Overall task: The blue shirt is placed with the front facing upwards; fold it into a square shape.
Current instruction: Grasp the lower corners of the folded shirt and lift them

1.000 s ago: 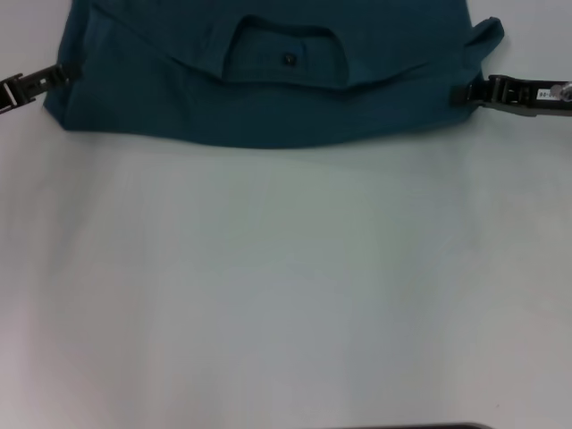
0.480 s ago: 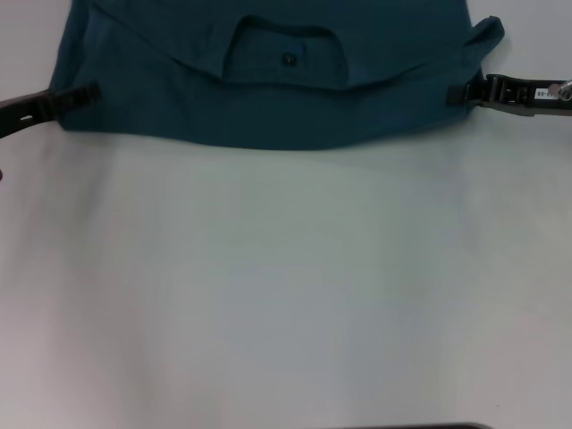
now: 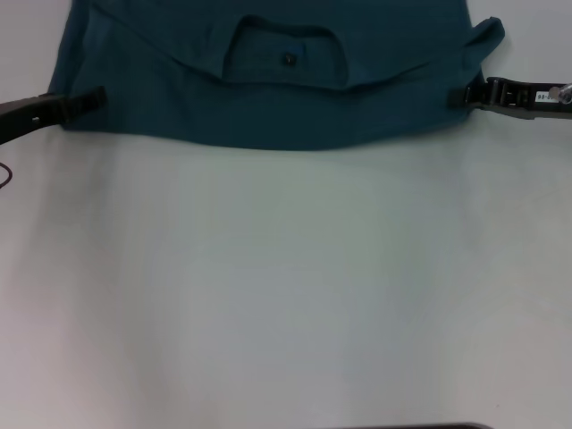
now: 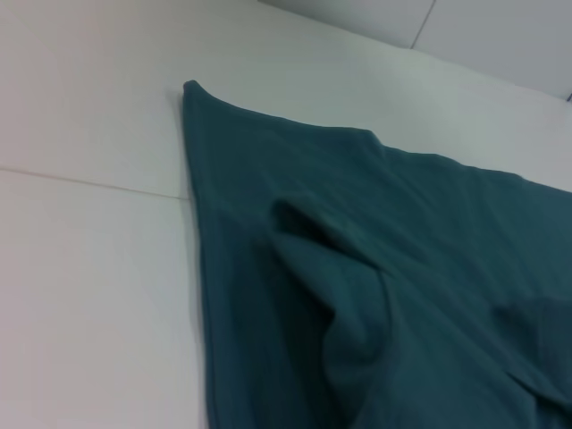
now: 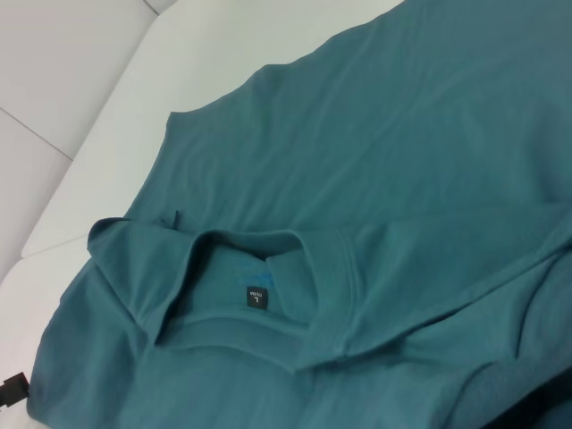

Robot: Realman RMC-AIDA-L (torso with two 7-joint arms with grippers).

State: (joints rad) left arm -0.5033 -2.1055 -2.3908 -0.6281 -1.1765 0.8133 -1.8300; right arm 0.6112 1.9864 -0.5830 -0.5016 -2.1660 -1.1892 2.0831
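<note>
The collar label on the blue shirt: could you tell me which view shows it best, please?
The right wrist view: the collar label sits large inside the blue shirt's neck opening. The head view shows it as a small dark spot; the left wrist view misses it.

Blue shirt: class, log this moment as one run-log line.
blue shirt: flat on table, collar up | left gripper: at its left edge | right gripper: at its right edge

I'd say a lab or test bench: plain white worktop [image 3: 286, 286] w/ panel seams, nothing homely around, can't tell more.
</note>
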